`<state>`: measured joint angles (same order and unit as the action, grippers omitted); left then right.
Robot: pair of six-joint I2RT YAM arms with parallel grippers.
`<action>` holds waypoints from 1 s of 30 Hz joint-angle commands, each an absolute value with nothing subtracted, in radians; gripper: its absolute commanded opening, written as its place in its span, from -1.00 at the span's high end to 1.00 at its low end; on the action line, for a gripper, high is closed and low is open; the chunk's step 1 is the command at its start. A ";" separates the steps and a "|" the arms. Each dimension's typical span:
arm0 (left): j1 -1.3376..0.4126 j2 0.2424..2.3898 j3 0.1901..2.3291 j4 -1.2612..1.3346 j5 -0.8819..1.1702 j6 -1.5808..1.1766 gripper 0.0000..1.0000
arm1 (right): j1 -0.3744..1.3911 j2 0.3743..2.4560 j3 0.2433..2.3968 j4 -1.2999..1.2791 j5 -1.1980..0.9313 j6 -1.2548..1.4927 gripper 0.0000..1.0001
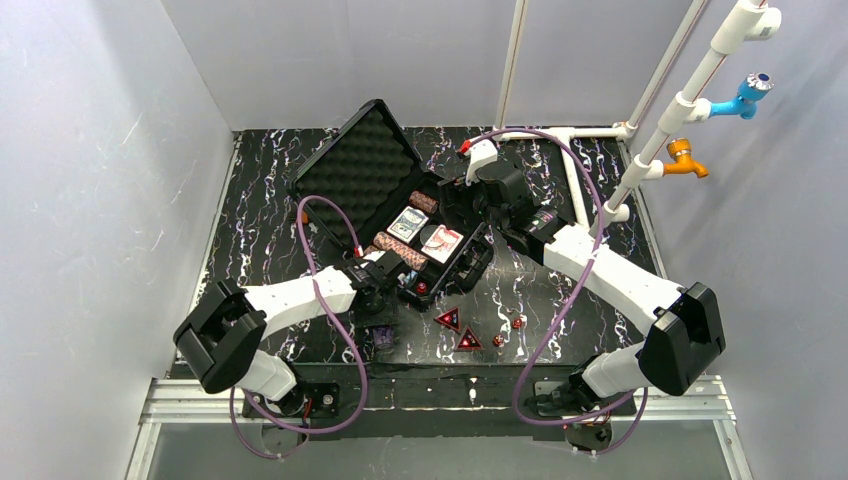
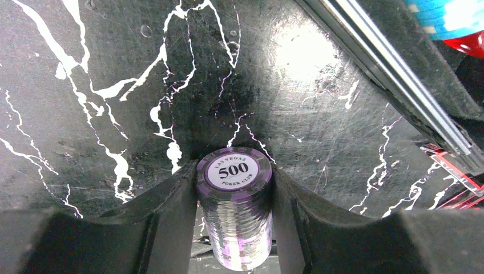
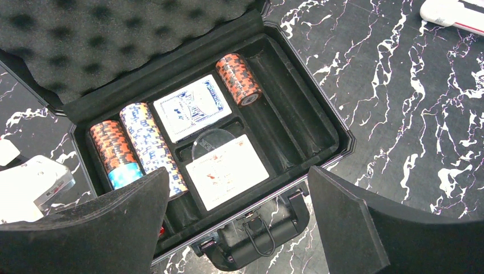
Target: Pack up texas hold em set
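Purple chip roll (image 2: pixel 234 222) sits clamped in the left tool (image 2: pixel 234 171); right tool (image 3: pixel 240 177) gapes wide, empty, above case (image 3: pixel 288 117).

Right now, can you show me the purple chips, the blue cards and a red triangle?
purple chips (image 2: pixel 234 171): left wrist view, top chip's 500 label.
blue cards (image 3: pixel 193 107): right wrist view, middle of the deck's back.
red triangle (image 1: pixel 448 319): top external view, centre of the left marker.
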<state>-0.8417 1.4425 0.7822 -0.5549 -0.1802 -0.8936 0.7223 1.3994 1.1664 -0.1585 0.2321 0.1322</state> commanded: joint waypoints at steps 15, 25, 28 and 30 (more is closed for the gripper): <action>-0.848 1.228 0.762 -0.537 -0.195 -0.873 1.00 | 0.724 1.342 1.114 -0.104 0.164 0.149 -0.96; -0.847 0.984 0.788 -0.416 -0.317 -0.645 1.00 | 0.724 1.292 1.001 0.087 -0.172 0.188 -0.96; -0.821 0.945 0.834 -0.423 -0.299 -0.604 1.00 | 0.724 1.274 0.968 0.139 -0.301 0.211 -0.96; -0.798 0.932 0.837 -0.407 -0.257 -0.602 1.00 | 0.724 1.269 0.959 0.154 -0.341 0.217 -0.97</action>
<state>-0.8318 0.9974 0.7601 -0.4671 -0.2756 -0.6483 0.7223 1.3098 0.9775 0.0525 -0.2020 0.1913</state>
